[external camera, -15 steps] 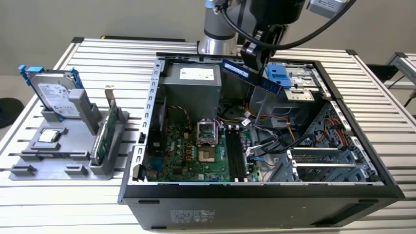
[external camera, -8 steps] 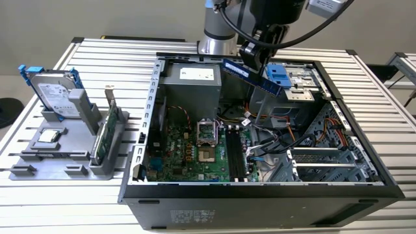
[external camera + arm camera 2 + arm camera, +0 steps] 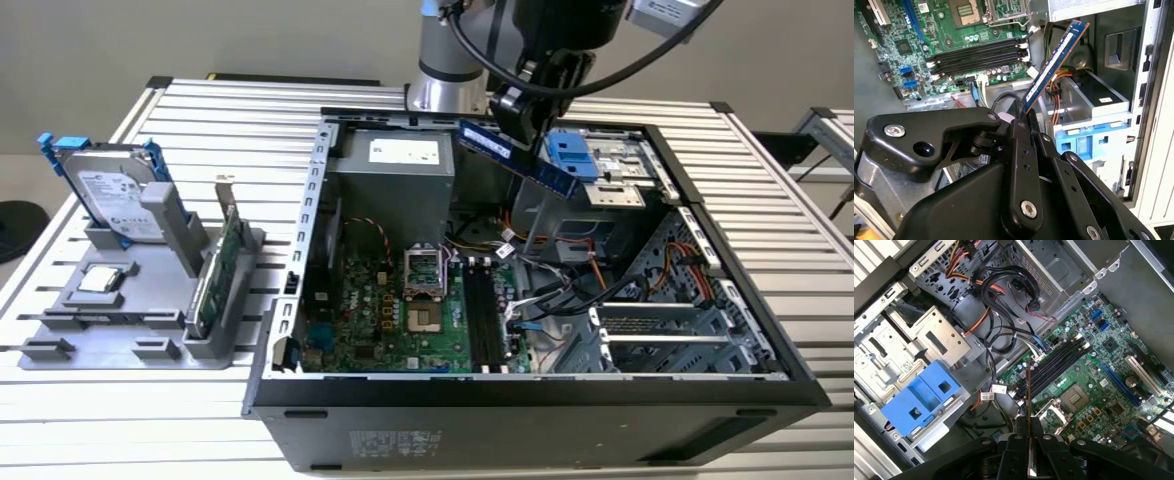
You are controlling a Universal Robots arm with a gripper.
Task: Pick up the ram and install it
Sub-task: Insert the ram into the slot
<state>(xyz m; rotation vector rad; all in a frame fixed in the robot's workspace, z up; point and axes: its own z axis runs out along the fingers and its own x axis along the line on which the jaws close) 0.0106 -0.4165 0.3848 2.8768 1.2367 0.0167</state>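
The ram [image 3: 523,157] is a long dark blue stick with a white label, held tilted in the air above the open computer case [image 3: 534,400], over its rear part. My gripper [image 3: 523,118] is shut on it near its middle. In the second wrist view the ram [image 3: 1055,66] juts out from the gripper [image 3: 1021,114] toward the motherboard. In the first wrist view the ram [image 3: 1028,390] appears edge-on as a thin line between the fingers [image 3: 1016,440]. The black memory slots [image 3: 483,315] lie on the green motherboard below, and they also appear in both wrist views [image 3: 979,55] [image 3: 1056,365].
A grey stand [image 3: 120,330] at the exterior view's left holds a silver hard drive [image 3: 114,195], a green card with a metal bracket [image 3: 214,265] and a small chip [image 3: 100,280]. Inside the case are loose cables [image 3: 561,290], a blue drive caddy [image 3: 571,152] and the power supply [image 3: 394,170].
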